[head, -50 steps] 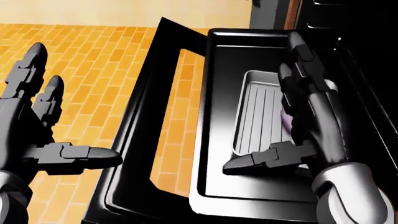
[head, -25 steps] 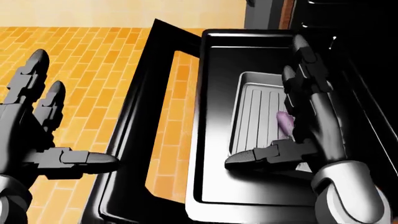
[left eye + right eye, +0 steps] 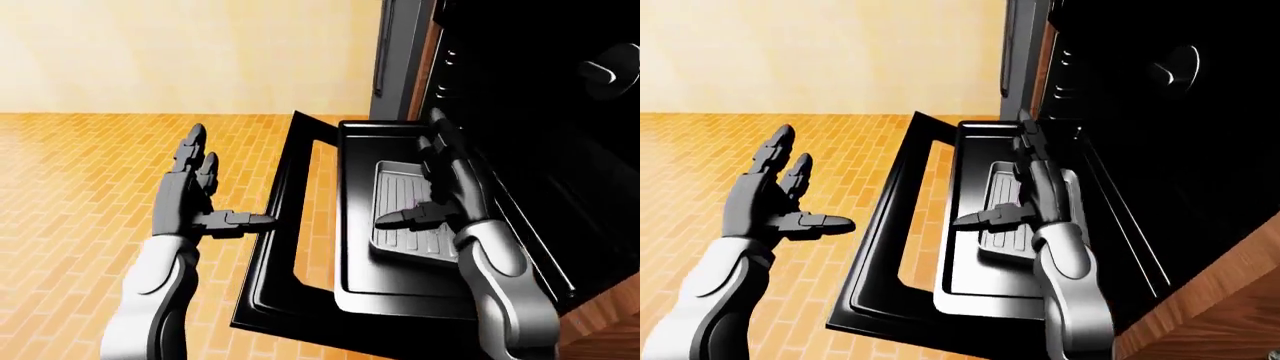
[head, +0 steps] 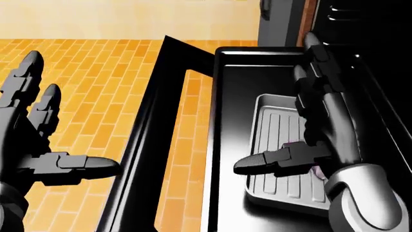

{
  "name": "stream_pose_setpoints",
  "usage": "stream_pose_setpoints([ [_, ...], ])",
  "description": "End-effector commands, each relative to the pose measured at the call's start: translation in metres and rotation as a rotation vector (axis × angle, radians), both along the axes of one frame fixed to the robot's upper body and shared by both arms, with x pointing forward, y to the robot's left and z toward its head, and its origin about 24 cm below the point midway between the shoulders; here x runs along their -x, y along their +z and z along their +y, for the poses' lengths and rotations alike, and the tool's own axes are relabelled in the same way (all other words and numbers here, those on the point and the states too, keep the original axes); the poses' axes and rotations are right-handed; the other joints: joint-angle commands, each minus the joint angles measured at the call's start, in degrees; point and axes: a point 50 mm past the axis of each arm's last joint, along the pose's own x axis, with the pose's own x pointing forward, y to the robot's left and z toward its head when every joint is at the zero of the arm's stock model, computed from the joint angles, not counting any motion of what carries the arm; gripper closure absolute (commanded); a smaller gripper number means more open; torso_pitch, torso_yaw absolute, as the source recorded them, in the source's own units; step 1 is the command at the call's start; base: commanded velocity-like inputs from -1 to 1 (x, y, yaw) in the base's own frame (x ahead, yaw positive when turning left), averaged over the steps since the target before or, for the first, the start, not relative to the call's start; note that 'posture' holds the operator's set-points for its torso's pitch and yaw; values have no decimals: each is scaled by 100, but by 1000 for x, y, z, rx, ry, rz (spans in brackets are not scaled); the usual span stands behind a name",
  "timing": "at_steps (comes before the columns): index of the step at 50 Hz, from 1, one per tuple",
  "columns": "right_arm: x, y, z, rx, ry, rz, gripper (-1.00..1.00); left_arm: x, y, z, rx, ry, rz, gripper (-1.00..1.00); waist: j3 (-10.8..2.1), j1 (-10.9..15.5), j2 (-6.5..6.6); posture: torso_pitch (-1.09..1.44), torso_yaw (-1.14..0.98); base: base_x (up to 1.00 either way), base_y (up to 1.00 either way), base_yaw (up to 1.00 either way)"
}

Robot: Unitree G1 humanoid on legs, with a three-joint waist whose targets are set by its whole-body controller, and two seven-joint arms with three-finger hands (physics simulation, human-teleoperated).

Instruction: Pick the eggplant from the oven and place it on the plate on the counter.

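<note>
Oven's black glass-windowed drop-down door is open, hanging out over the orange brick-pattern floor. A dark pulled-out oven rack carries a ribbed grey metal baking tray.

Small purple eggplant: lies on the tray, in the head view at about 4 o'clock from the tray's centre. A sliver of purple shows above the right thumb and the other end below the palm; only the middle is hidden. Exact shape cannot be told.

Right three-finger hand: fingers spread, thumb out toward 9 o'clock, palm hovering over the eggplant. Not gripping anything. Contact cannot be confirmed.

Left three-finger hand: also spread wide and empty, over the floor at 9 o'clock from the door, well apart from the tray.

Plate and counter: not in view.

Handling judgement: eggplant likely light, firm, with smooth, slippery skin; rounded, so it may roll along the tray ribs or squirt out of a pinch. Best hold is across the thick middle, thumb opposing the two fingers, wrapping rather than tip-pinching. Tray is loose, may slide if pushed.
</note>
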Motion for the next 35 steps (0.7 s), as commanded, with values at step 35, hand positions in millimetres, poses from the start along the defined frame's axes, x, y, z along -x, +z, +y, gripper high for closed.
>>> stream_pose_setpoints([
  [35, -46, -2, -36, 184, -257, 71, -100, 15, 34, -5, -59, -40, -182, -100, 18, -34, -384, 10, 0, 1, 0, 0],
])
